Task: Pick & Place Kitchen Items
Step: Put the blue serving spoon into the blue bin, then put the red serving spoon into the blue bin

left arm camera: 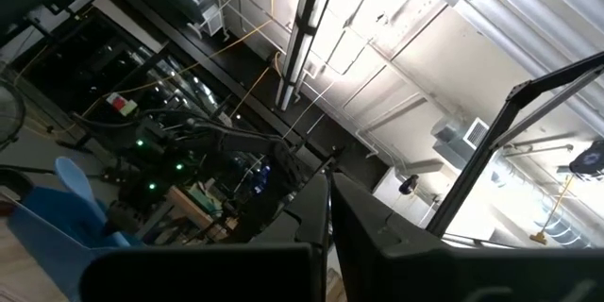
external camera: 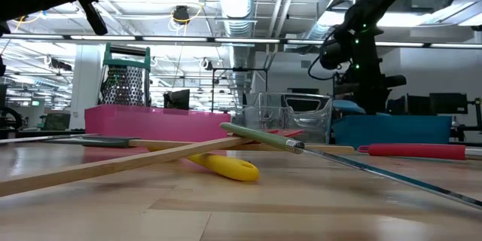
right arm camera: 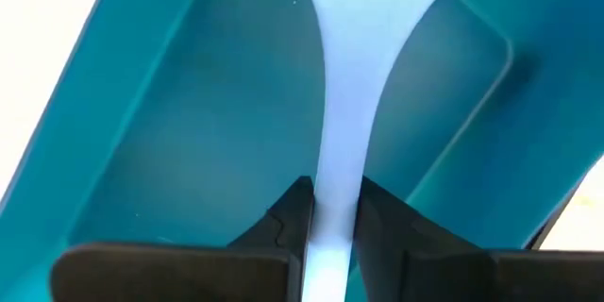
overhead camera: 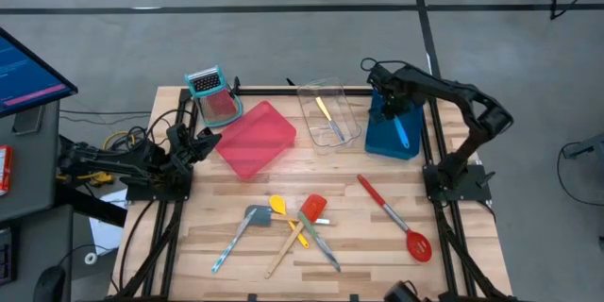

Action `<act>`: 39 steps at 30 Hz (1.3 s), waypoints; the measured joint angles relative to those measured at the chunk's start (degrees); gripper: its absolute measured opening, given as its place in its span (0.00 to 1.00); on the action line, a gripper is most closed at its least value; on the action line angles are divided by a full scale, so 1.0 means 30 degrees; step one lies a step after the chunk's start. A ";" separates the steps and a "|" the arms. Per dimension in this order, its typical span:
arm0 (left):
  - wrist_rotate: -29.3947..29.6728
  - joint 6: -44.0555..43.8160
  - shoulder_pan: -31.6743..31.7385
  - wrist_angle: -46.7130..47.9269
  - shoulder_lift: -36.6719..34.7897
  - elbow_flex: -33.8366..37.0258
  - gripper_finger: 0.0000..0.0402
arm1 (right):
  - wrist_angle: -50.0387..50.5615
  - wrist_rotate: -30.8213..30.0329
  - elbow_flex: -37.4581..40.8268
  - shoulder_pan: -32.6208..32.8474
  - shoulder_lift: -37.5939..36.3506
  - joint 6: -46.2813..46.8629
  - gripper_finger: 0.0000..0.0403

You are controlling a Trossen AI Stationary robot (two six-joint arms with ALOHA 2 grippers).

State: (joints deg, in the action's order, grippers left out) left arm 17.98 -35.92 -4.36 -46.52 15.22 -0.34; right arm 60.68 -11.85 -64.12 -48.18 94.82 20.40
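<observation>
Right now my right pincer (right arm camera: 331, 209) pinches the blue spatula's (overhead camera: 401, 132) pale handle, holding it roughly flat over the blue tray (overhead camera: 382, 138) directly beneath me, so it should drop inside cleanly. My left pincer (overhead camera: 193, 142) waits far off by the red tray (overhead camera: 255, 138); I cannot tell its grip. One knife (overhead camera: 324, 109) lies in the clear tray (overhead camera: 331, 111) just beside me. Well off on the boards lie six loose pieces: red spoon (overhead camera: 394, 219), yellow spoon (overhead camera: 287, 217), red spatula (overhead camera: 310, 209), teal spatula (overhead camera: 242, 233), two knives (overhead camera: 321, 246).

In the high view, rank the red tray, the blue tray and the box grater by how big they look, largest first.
1. red tray
2. blue tray, though the right arm covers part of it
3. box grater
</observation>
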 joint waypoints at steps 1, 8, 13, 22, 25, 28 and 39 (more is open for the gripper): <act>0.0000 0.0000 -0.0006 0.0000 0.0000 -0.0006 0.01 | -0.0031 0.0005 0.0000 0.0000 0.0129 0.0003 0.14; 0.0000 -0.0022 0.0001 0.0000 0.0000 0.0001 0.01 | -0.0024 0.0106 0.0000 0.0000 0.1238 0.0007 0.14; 0.0000 -0.0029 -0.0004 0.0000 0.0000 -0.0001 0.01 | -0.0020 0.0515 0.0015 0.0000 0.1887 0.0013 0.14; 0.0000 -0.0031 -0.0004 -0.0007 0.0000 -0.0004 0.01 | 0.0236 0.0580 0.0015 -0.0347 0.1903 0.0058 0.14; 0.0000 -0.0036 -0.0006 -0.0007 0.0000 0.0001 0.01 | 0.0266 0.0580 0.0015 -0.0341 0.1903 0.0058 0.15; 0.0000 -0.0036 0.0001 -0.0007 0.0000 0.0000 0.01 | 0.0434 0.0580 0.0015 -0.0342 0.1903 0.0053 0.18; 0.0000 -0.0044 0.0000 -0.0007 0.0000 -0.0003 0.01 | 0.0855 0.0580 0.0015 -0.0342 0.1888 0.0044 0.30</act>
State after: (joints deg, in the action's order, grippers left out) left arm 17.98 -36.05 -4.36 -46.54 15.22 -0.35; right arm 63.24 -10.11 -64.07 -49.21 100.49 20.54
